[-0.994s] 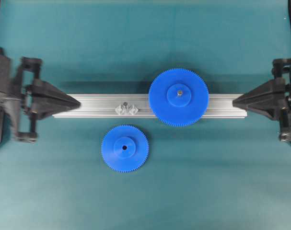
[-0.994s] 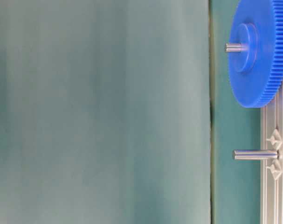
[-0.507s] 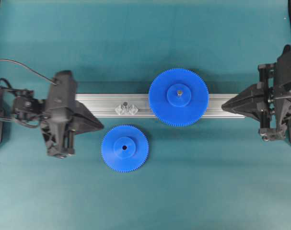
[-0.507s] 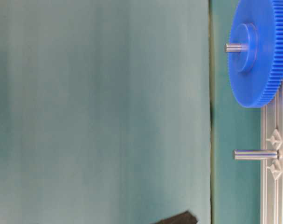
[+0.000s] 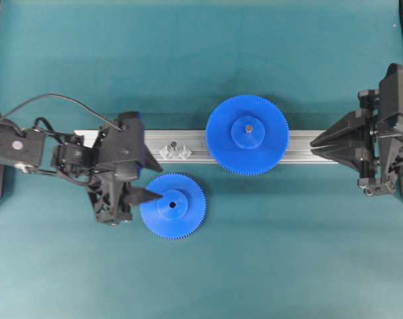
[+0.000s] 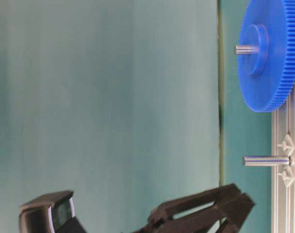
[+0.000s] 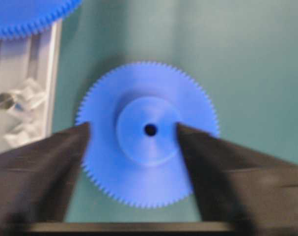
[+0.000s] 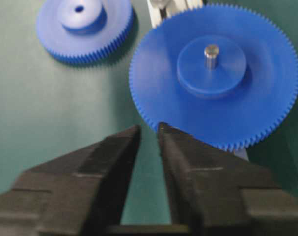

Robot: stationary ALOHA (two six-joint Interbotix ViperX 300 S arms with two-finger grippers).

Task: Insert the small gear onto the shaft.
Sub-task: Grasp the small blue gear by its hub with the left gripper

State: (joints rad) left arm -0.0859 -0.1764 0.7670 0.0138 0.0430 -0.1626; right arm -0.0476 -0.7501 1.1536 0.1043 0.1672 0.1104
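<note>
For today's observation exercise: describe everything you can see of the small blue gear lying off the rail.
The small gear is a blue, plastic-looking toothed disc with a raised round hub and a small dark centre hole. It lies flat on the teal table, just off the rail, near the shaft. The left tool is still well above it, open; there is no contact.

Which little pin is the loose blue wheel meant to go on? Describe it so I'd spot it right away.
Find the long silver rail running across the green table. The big blue gear sits on it; left of that gear is a small clear faceted mount, and the shaft stands up from it. Unlike the pin in the big gear's hub, this one is bare, with nothing on it.
</note>
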